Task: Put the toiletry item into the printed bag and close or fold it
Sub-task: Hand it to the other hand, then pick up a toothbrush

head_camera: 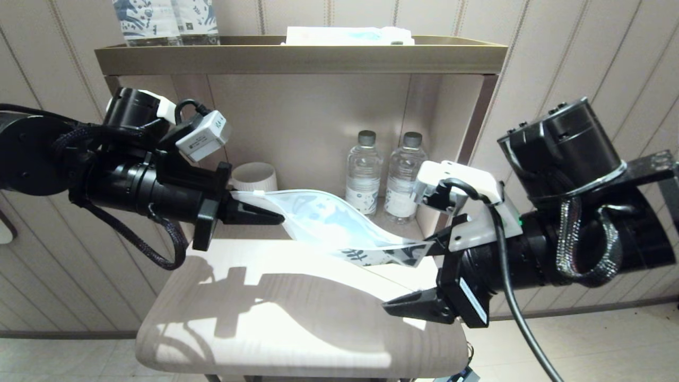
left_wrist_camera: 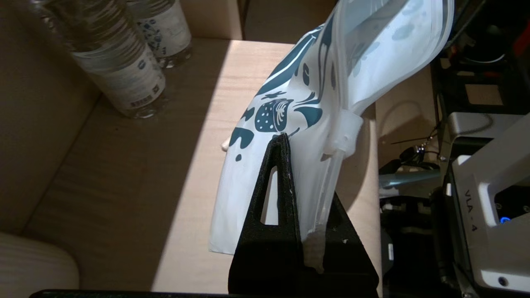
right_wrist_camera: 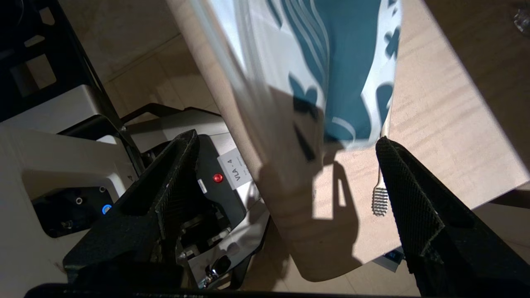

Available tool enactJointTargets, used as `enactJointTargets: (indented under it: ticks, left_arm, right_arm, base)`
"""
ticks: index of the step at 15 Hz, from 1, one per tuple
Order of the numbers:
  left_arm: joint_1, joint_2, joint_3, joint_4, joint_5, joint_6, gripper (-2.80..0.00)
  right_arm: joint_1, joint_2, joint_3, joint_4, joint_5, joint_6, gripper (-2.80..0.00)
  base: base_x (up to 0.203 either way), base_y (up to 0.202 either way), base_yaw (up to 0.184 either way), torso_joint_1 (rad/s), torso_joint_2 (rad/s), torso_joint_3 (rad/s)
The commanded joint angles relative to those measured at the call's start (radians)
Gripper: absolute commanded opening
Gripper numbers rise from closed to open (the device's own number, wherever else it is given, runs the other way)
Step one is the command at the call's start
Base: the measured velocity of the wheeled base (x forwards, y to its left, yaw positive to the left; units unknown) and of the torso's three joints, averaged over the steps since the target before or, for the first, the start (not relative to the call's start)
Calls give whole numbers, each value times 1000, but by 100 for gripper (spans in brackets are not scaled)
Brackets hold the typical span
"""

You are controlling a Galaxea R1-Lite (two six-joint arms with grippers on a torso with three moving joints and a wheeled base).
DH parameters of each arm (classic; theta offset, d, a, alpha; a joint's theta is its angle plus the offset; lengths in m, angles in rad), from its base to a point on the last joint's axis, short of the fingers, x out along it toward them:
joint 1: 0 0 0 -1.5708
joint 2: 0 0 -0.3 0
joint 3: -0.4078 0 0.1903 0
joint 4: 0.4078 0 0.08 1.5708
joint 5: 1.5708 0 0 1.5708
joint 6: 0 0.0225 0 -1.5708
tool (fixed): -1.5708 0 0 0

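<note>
My left gripper (head_camera: 268,216) is shut on one end of the printed bag (head_camera: 329,223) and holds it above the pale wooden table (head_camera: 297,329). The white pouch sags toward the right, its dark blue printed end (right_wrist_camera: 343,70) hanging near the upper finger of my right gripper (head_camera: 411,276). That gripper is open and holds nothing. In the right wrist view the toothbrush (right_wrist_camera: 380,198) lies on the table, bristled head beside one finger, its handle running under the bag. The left wrist view shows the bag (left_wrist_camera: 290,103) pinched between the fingers (left_wrist_camera: 281,174).
Two water bottles (head_camera: 382,178) and a white cup (head_camera: 255,178) stand in the shelf niche behind the table. The upper shelf (head_camera: 297,53) carries more bottles and a white packet (head_camera: 350,36). The table's rounded front edge lies below my right gripper.
</note>
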Motion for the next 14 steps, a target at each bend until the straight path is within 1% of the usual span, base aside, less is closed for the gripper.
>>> enactJointTargets:
  ticks: [1,3,6,10,14]
  left_arm:
    - [25,23,-29,1,-4,-1,-280]
    - [41,55,-64,7,-2,-10,-280]
    - [44,65,-69,2,7,-13,-280]
    - [45,68,-68,1,7,-13,-280]
    - [53,70,-76,1,4,-14,-280]
  right_arm:
    - [-3,-28,36,0,0,-2,0]
    - [-2,-23,65,-1,-1,-2,0]
    - [-4,11,91,-5,3,-1,0]
    - [-6,89,156,-117,2,-5,0]
    - [-33,206,126,-180,0,-10,0]
  base:
    - [0,0,0,0,0,0]
    - [0,0,0,0,0,0]
    - [0,0,0,0,0,0]
    - [0,0,0,0,0,0]
    - [0,0,0,0,0,0]
